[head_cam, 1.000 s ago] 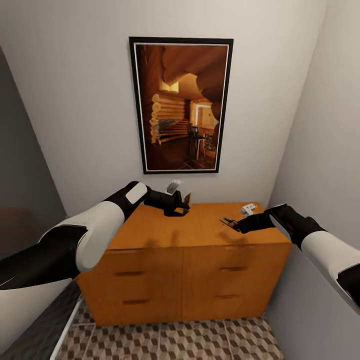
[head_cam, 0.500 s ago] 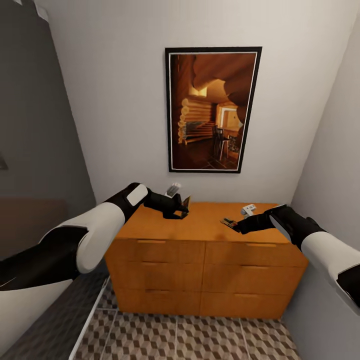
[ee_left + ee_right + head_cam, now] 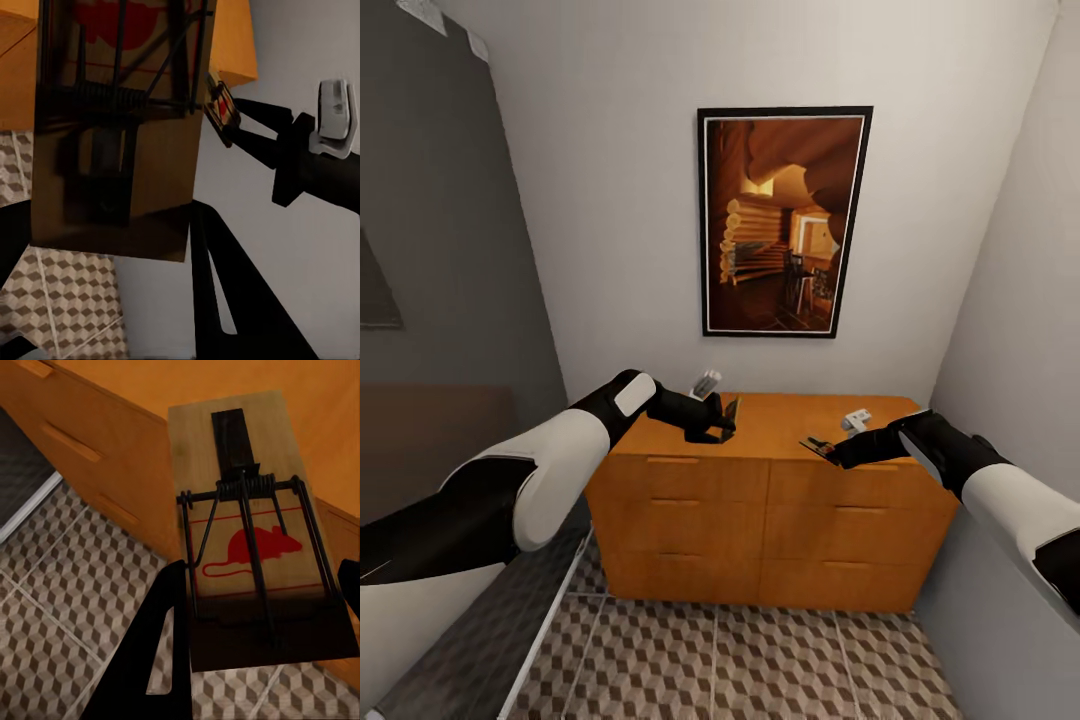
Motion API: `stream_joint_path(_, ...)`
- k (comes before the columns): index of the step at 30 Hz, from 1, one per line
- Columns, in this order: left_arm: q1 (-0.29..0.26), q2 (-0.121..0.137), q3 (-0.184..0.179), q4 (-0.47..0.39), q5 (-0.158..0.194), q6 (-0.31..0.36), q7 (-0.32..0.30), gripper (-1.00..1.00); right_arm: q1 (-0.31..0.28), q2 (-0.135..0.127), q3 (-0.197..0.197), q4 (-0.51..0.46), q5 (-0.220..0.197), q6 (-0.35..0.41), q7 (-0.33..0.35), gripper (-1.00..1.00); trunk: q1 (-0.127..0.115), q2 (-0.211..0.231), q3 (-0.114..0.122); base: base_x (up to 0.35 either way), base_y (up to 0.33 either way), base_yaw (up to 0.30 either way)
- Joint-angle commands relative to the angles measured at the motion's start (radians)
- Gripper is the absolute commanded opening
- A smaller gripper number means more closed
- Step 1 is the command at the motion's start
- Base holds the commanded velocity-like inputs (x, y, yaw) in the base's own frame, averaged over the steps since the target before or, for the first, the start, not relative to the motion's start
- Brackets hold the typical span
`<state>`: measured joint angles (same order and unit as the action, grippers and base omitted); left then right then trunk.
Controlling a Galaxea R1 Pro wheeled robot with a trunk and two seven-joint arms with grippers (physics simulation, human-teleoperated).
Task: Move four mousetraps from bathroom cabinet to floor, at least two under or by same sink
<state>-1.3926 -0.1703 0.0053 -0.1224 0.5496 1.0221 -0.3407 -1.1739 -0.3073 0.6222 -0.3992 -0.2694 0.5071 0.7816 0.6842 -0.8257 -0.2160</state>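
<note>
Mousetrap: a wooden board with a red mouse print and black wire spring, held flat between the right gripper fingers.
Cabinet: orange-brown drawer fronts are seen behind the trap.
Bathroom floor: cube-pattern tiles are seen below.

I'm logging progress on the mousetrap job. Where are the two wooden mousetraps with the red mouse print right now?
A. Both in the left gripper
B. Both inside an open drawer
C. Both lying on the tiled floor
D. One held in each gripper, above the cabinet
D: the left gripper and the right gripper each clamp a mousetrap, over the cabinet.
</note>
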Motion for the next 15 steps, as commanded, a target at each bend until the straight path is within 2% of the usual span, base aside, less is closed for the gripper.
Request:
stream_joint_path(1, 0.0, 0.0, 0.001, 0.0, -0.019, 0.001, -0.008, -1.0, -0.001, -0.001, 0.006, -0.001, -0.011, 0.008, -0.001, -1.0, 0.0, -0.001, -0.002, -0.267, 0.0, 0.0)
stream_joint_path(3, 0.005, 0.0, 0.001, 0.0, -0.047, 0.0, -0.008, -1.0, -0.001, -0.001, 0.006, 0.006, -0.011, 0.008, -0.001, -1.0, 0.0, -0.001, -0.002, -0.117, 0.0, 0.0)
stream_joint_path(7, 0.015, 0.0, 0.001, 0.0, -0.074, -0.014, -0.008, -1.0, -0.001, -0.001, 0.007, 0.016, -0.011, 0.008, -0.001, -1.0, -0.012, 0.02, 0.008, -0.048, 0.0, 0.0)
stream_joint_path(15, 0.024, 0.0, 0.001, 0.001, -0.086, -0.028, -0.007, -1.0, -0.001, -0.001, 0.007, 0.02, -0.011, 0.008, -0.001, -1.0, -0.043, 0.076, 0.033, -0.006, 0.0, 0.0)
